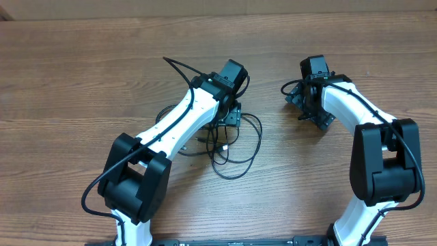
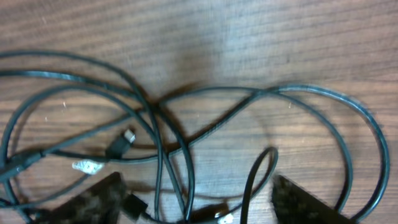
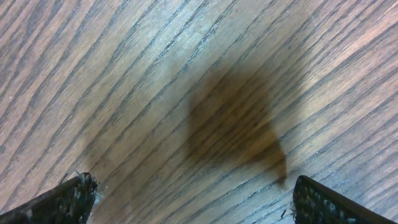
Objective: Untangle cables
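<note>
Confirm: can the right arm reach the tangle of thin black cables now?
Probably yes, at the nearest edge. The right end effector hangs open over bare brown wooden table beside the thin black cables, nothing lying between. The white left arm covers the tangle's middle, so reaching deeper risks a clash.

A robotics lab, I'd say. My left arm and right arm stand at the near edge of a wood-grain surface.

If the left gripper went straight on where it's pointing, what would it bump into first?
Probably the cables. The left gripper points down at the tangle, and strands lie between its open fingers. The wooden table is right beneath them.
</note>
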Tool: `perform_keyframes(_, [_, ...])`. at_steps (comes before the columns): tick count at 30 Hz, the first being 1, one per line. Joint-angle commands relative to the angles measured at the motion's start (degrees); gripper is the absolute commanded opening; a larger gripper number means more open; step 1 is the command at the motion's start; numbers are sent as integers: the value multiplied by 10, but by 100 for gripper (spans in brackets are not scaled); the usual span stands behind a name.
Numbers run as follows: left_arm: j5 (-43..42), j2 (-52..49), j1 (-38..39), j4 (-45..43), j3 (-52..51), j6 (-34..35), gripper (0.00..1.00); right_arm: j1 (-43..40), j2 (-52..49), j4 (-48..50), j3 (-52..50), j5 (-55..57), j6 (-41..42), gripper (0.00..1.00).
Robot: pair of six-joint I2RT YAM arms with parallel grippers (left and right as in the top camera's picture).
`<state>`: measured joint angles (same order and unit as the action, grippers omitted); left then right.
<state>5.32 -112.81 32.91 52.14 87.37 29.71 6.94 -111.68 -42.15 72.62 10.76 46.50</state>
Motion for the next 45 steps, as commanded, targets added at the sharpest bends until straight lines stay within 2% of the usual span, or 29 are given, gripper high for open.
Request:
perform_keyframes(1, [39, 15, -1, -6, -3, 38, 63, 0, 6, 1, -3, 5, 2, 100])
perform_keyframes(5, [42, 13, -4, -2, -3, 66, 54, 0, 6, 1, -3, 5, 2, 100])
perform_keyframes(12, [43, -19, -3, 22, -7, 65, 52, 0, 6, 1, -3, 5, 2, 100])
perform_keyframes(14, [43, -30, -3, 27, -7, 65, 36, 0, 6, 1, -3, 5, 2, 100])
perform_keyframes(16, [43, -38, -3, 33, -7, 65, 32, 0, 6, 1, -3, 5, 2, 100])
perform_keyframes(25, [43, -73, -4, 71, -7, 63, 32, 0, 6, 1, -3, 5, 2, 100])
perform_keyframes(33, [43, -123, -5, 70, -7, 63, 29, 0, 6, 1, -3, 5, 2, 100])
perform_keyframes(39, [43, -124, -14, 68, -7, 62, 19, 0, 6, 1, -3, 5, 2, 100])
perform_keyframes(41, [43, -124, -19, 66, -7, 62, 19, 0, 6, 1, -3, 5, 2, 100])
perform_keyframes(45, [43, -124, -32, 63, -7, 54, 25, 0, 6, 1, -3, 5, 2, 100])
